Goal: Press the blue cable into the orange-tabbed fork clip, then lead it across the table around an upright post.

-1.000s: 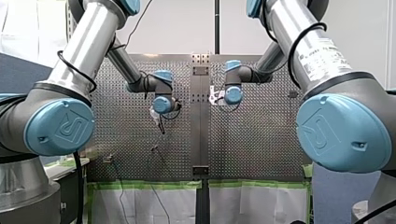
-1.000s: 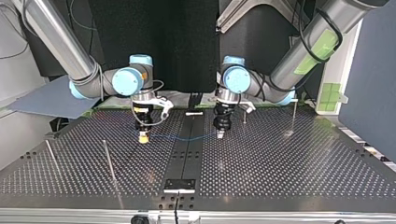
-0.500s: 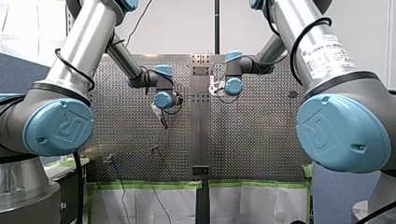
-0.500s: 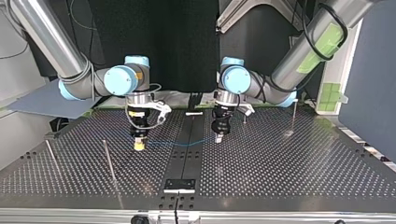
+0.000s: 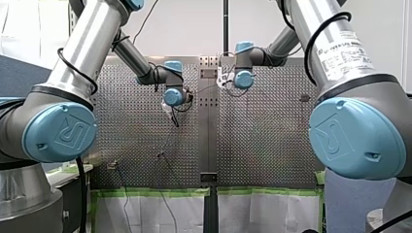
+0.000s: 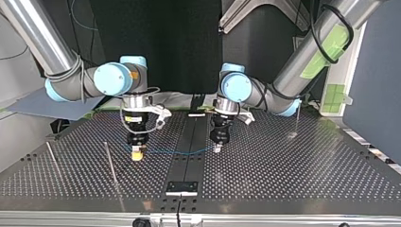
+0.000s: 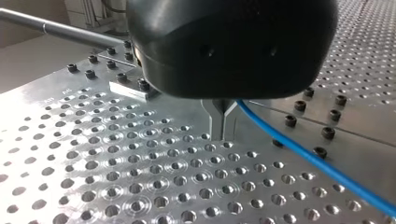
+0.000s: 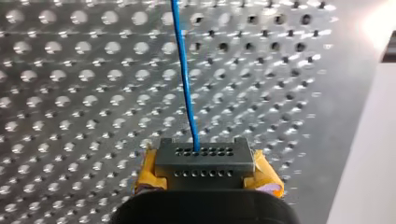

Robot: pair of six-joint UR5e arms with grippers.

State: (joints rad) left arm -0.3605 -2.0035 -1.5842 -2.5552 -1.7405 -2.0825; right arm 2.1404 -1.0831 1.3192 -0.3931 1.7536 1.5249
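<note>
Two robot arms hold a blue cable [image 6: 175, 152] taut-to-sagging over a perforated counter [image 6: 283, 165]. My left claw [image 6: 217, 148], right of centre in the top view, is pinched narrow on the cable. Its metal fingers [image 7: 217, 122] are pressed together, and the cable runs out from between them, low over the counter. My right claw [image 6: 137, 155], left of centre, grips a dark grey block between yellow pads, and the same cable runs out of the block. The cable hangs in a shallow arc from claw to claw, crossing the counter's dark middle strip [image 6: 188, 166]. A thin upright post [image 6: 110, 161] stands at lower left, near my right claw. A second post [image 6: 51, 158] stands further left, and a third [image 6: 298, 116] at upper right, well apart from both claws.
</note>
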